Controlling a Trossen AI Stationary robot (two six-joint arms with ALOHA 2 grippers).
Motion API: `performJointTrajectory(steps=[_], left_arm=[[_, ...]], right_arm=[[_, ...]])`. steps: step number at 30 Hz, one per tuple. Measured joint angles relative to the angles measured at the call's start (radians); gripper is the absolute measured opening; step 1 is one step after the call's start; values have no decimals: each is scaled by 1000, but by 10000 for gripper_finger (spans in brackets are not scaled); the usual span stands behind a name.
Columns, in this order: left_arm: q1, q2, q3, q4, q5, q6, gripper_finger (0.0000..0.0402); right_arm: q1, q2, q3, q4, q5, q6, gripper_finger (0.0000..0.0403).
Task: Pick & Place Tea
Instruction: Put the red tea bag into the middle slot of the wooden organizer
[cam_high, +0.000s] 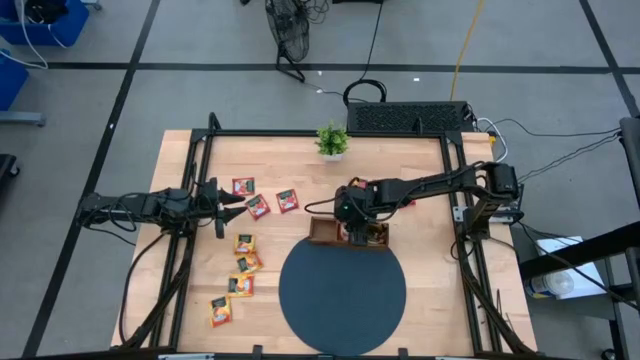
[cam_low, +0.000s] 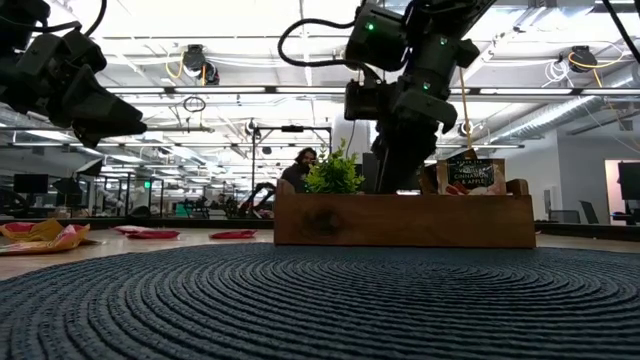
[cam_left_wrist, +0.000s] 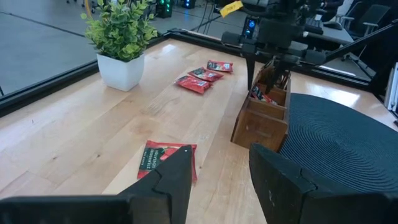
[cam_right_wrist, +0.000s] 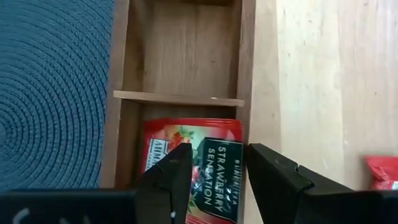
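Over the wooden three-compartment tray (cam_high: 348, 236), at the far edge of the dark round mat (cam_high: 342, 296), the right end effector (cam_high: 356, 232) is seen pointed down at a slight tilt. In the right wrist view its fingers (cam_right_wrist: 169, 180) are parted, with a red strawberry tea sachet (cam_right_wrist: 198, 167) lying flat in the compartment beneath them; whether the sachet is actually pinched can't be told, since it shows in the gap btwn the fingers but contact isn't clear. The next compartment is seen bare wood. In the low view a sachet is seen standing up above the tray wall on the right.

On the left side of the worktop (cam_high: 420, 190), the left end effector (cam_high: 226, 205) is held raised w/ fingers spread and nothing btwn them. A red sachet (cam_left_wrist: 166, 160) lies just ahead of it. Two more red sachets (cam_high: 272, 203) lie near, twd the tray. A loose row of yellow-orange sachets (cam_high: 240, 275) is seen closer to the near-left corner, beside the mat but off it.

A small green potted plant (cam_high: 332, 141) sits at the far edge of the worktop, well apart from the tray. A person is glimpsed in the room behind.
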Motion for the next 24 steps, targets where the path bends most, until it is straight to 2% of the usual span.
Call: performJointTrajectory(steps=[8,24], left_arm=[[0,0,0,0,0,0,161],[0,0,0,0,0,0,161]], right_arm=[[19,0,0,6,-52,15,135],[16,-7,1,5,-53,32,132]])
